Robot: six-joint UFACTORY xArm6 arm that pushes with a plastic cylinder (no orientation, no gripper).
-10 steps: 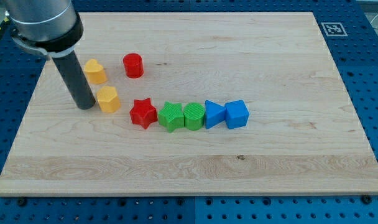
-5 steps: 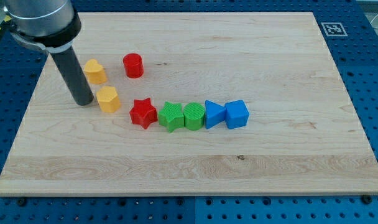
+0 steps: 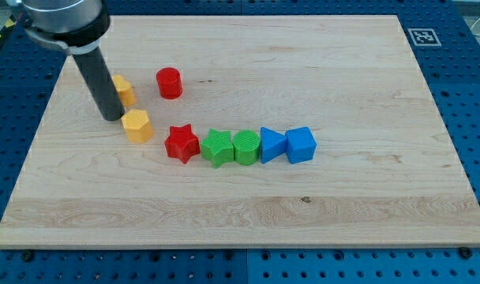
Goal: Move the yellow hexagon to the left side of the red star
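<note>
While the yellow hexagon [image 3: 137, 125] sits on the desk [image 3: 343, 71] just to the view's left of the red star [image 3: 181, 143], a small gap shows between them. My tip [image 3: 112, 117] rests on the desk right beside the hexagon, at its upper left corner; I cannot tell if they touch. My tool is only a straight dark rod, so it cannot squeeze or hold anything. It can only push.

Behind the rod sits another yellow block [image 3: 124, 90], partly hidden, so its shape is hard to make out. A red cylinder [image 3: 169, 82] stands to the right of that one. Next to the star, a row runs toward the view's right: a green star [image 3: 217, 147], a green cylinder [image 3: 245, 147], a blue triangle [image 3: 271, 144] and a blue cube [image 3: 300, 144].

I think the hexagon is light, hard and smooth, so it should slide easily and may spin if poked on a corner. It seems best to push flat on its left face. A gentle nudge may be all it needs.
</note>
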